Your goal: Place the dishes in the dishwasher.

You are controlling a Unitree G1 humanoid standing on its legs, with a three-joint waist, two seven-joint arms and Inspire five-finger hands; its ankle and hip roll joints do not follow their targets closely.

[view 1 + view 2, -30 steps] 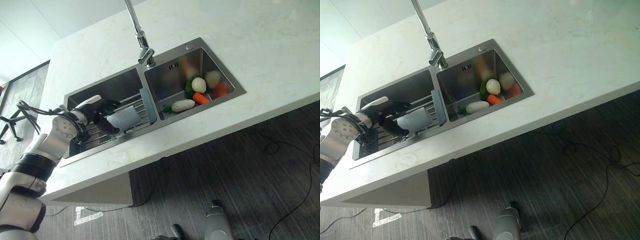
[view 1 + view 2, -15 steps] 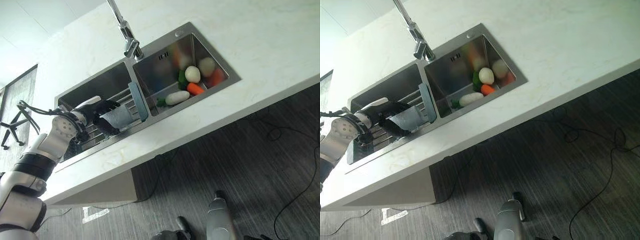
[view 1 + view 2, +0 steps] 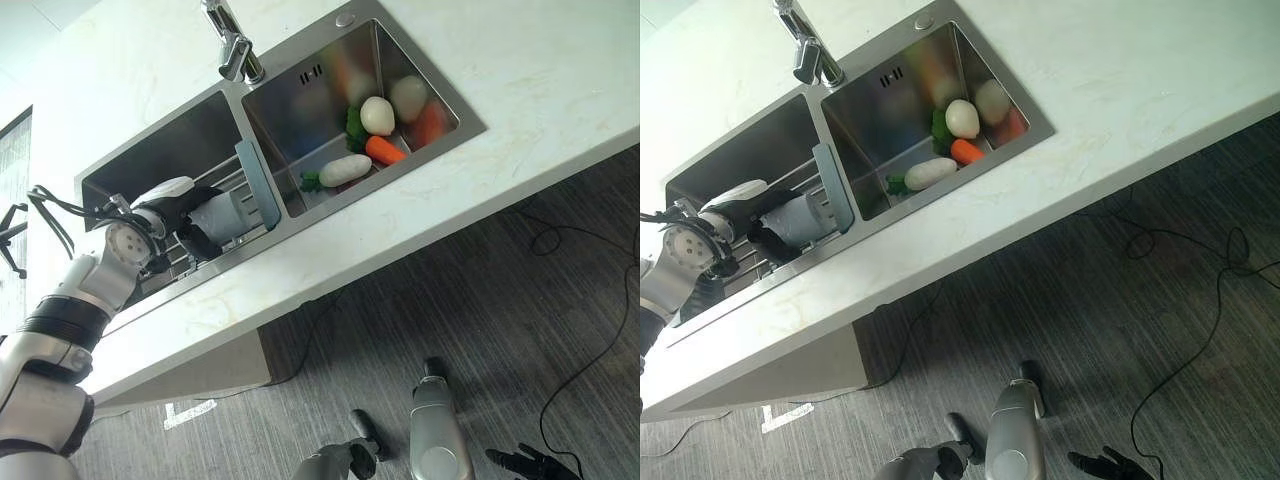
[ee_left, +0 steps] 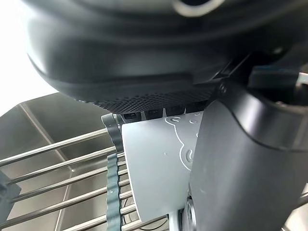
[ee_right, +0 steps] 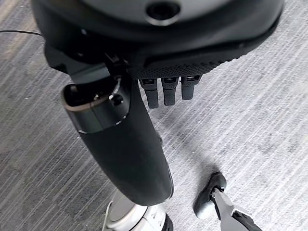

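A pale grey-blue cup (image 3: 222, 217) lies on its side over the metal drying rack (image 4: 57, 163) in the sink's left basin (image 3: 170, 140). My left hand (image 3: 170, 212) is open around the cup (image 4: 159, 168), with the thumb (image 4: 231, 159) across its side and the fingers over its top. The rack's grey-blue end piece stands just right of the cup. My right hand (image 3: 1110, 464) hangs low over the floor with relaxed fingers (image 5: 166, 89), holding nothing.
The right basin (image 3: 330, 100) holds a carrot (image 3: 385, 150), a white radish (image 3: 345, 170), a pale round vegetable (image 3: 377, 115) and greens. The tap (image 3: 232, 45) stands behind the divider. The white counter (image 3: 520, 90) surrounds the sink; dark striped floor (image 3: 480, 300) lies below.
The whole picture has shifted, so the camera moved. My left hand stays open around the cup at the rack. My right hand has come further into view at the lower edge.
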